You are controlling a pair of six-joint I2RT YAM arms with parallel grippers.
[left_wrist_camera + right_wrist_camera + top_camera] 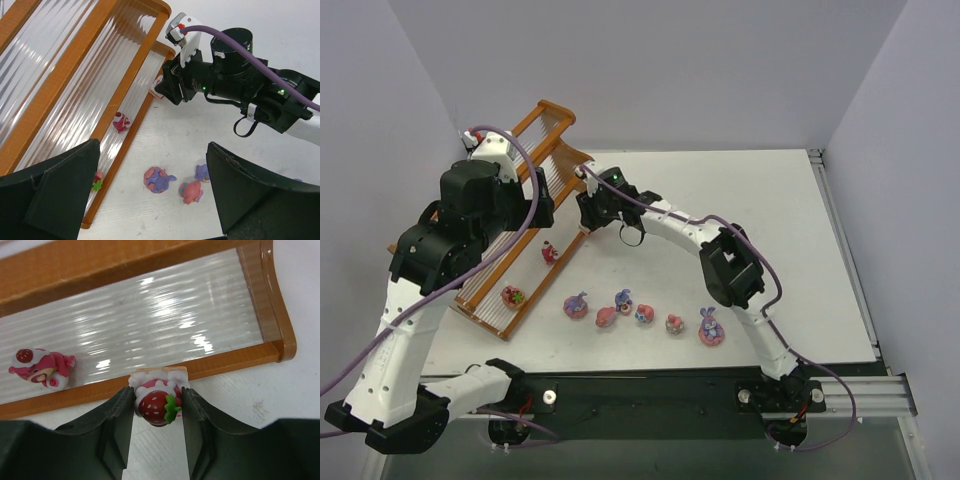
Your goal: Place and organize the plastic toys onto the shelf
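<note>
The orange-brown shelf stands at the back left; it also shows in the left wrist view and the right wrist view. My right gripper is shut on a strawberry cake toy at the front rail of the lowest tier. A pink-red bear toy and a pink toy with green rest on that tier. Several pink toys lie in a row on the table. My left gripper is open and empty, high above the shelf's near end.
The row of loose toys runs from a purple-topped one to the right-most one. The right arm arches over the table's middle. Grey walls close the back and both sides.
</note>
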